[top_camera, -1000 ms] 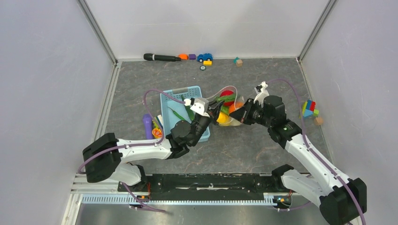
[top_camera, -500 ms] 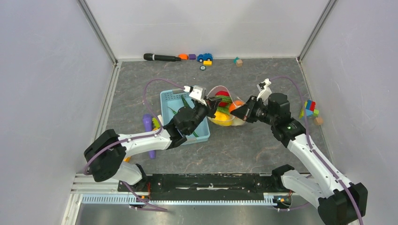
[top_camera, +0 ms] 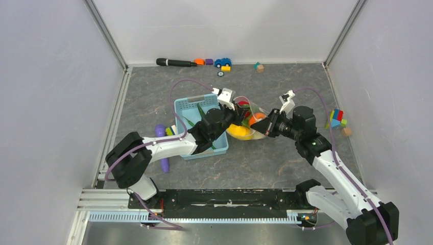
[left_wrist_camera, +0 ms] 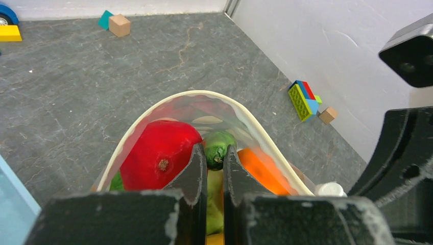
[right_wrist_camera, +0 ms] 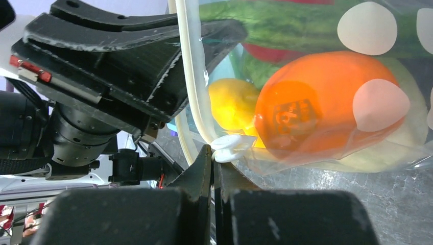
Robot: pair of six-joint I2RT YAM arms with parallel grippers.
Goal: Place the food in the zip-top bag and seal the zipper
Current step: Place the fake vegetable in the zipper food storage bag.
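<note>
The zip-top bag [top_camera: 254, 125] lies open right of the basket, with red [left_wrist_camera: 158, 153], orange [right_wrist_camera: 321, 102] and yellow [right_wrist_camera: 232, 102] pieces inside. Its white zipper [left_wrist_camera: 189, 95] curves round the open mouth. My left gripper [left_wrist_camera: 215, 158] is inside the mouth, shut on a green cucumber [left_wrist_camera: 218, 148]; it also shows in the top view [top_camera: 239, 113]. My right gripper [right_wrist_camera: 214, 155] is shut on the bag's mouth edge just below the white slider [right_wrist_camera: 232, 145]; in the top view [top_camera: 268, 127] it is at the bag's right side.
The light-blue basket [top_camera: 190, 102] stands left of the bag with green pieces [top_camera: 195, 116] in it. A purple rod [top_camera: 162, 148] lies left of the basket. A black microphone [top_camera: 176, 62] and toy car [top_camera: 222, 62] lie at the back wall, coloured blocks [top_camera: 335, 118] at the right.
My left gripper has moved from above the basket to the right and into the bag's mouth, carrying the cucumber. My right gripper has kept hold of the bag's edge, shifting slightly.
</note>
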